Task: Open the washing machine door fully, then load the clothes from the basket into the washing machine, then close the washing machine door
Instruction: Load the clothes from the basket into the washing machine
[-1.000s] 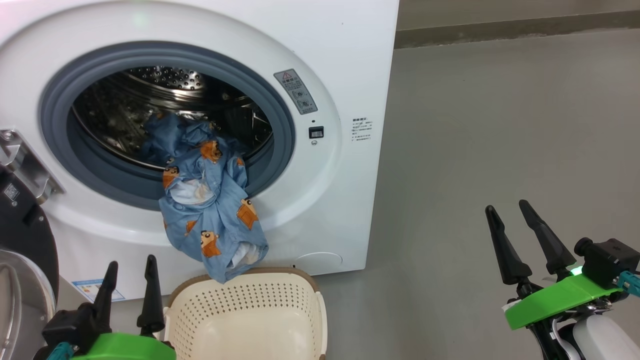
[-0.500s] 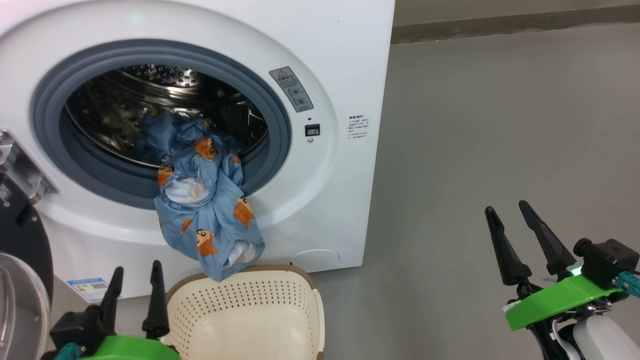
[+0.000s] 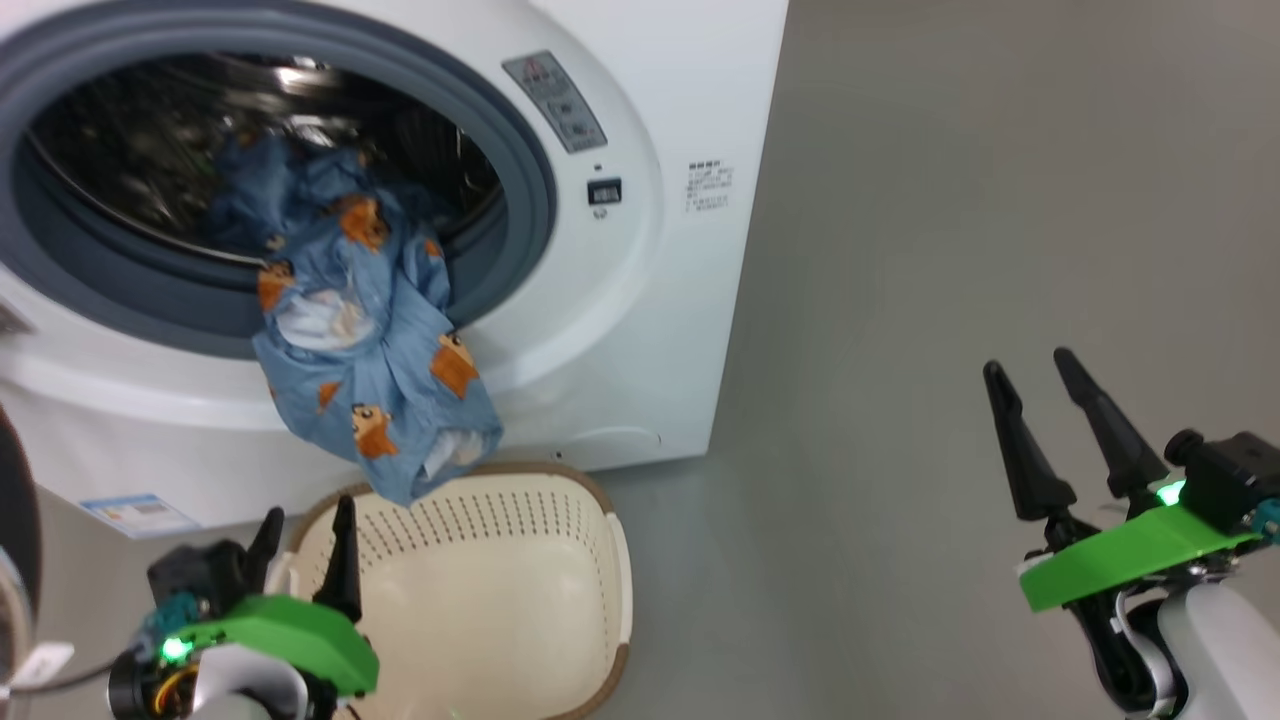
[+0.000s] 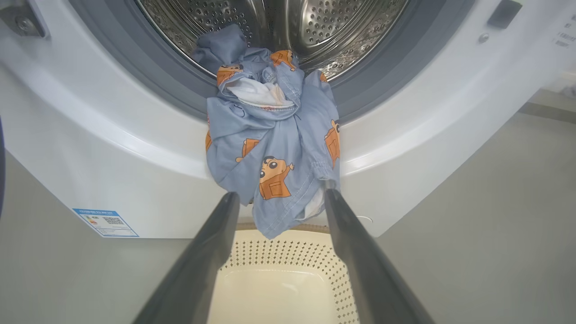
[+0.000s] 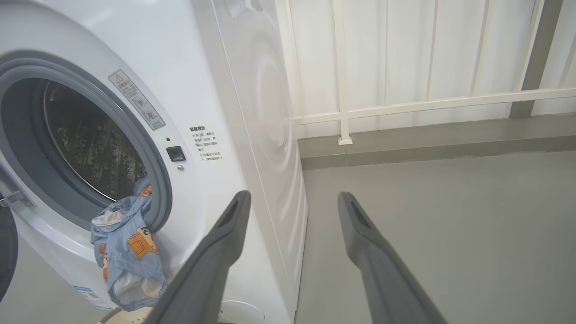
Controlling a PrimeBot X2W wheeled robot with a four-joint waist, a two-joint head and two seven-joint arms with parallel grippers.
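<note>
- The washing machine (image 3: 660, 300) is seen standing on the grey floor (image 3: 900, 300), with its mouth uncovered and the steel drum (image 4: 315, 27) exposed inside the grey-blue rubber ring (image 3: 520, 200).
- The washing machine door (image 3: 14, 520) is swung out to the left; only a dark slice of its rim is caught at the left edge of the head view.
- The clothes (image 3: 370, 370) are draped over the lower lip of the ring: the upper part is lodged in the drum, and the rest is hung down the white front panel.
- The lowest fold of the fabric is reached just above the back rim of the basket (image 3: 618, 580), which is set on the floor directly before the machine.
- A small blue label sticker (image 3: 135, 512) is carried low on the machine's front, left of the basket.
- The left end effector (image 3: 308, 515) is held at the basket's left rim, with its fingers spread apart and nothing gripped; it is kept below and apart from the hanging cloth.
- The right end effector (image 3: 1030, 400) is held over bare floor, well to the right of the machine, with its fingers spread wide and nothing between them.
- A white panelled wall (image 5: 405, 67) is seen behind the machine in the right wrist view.
</note>
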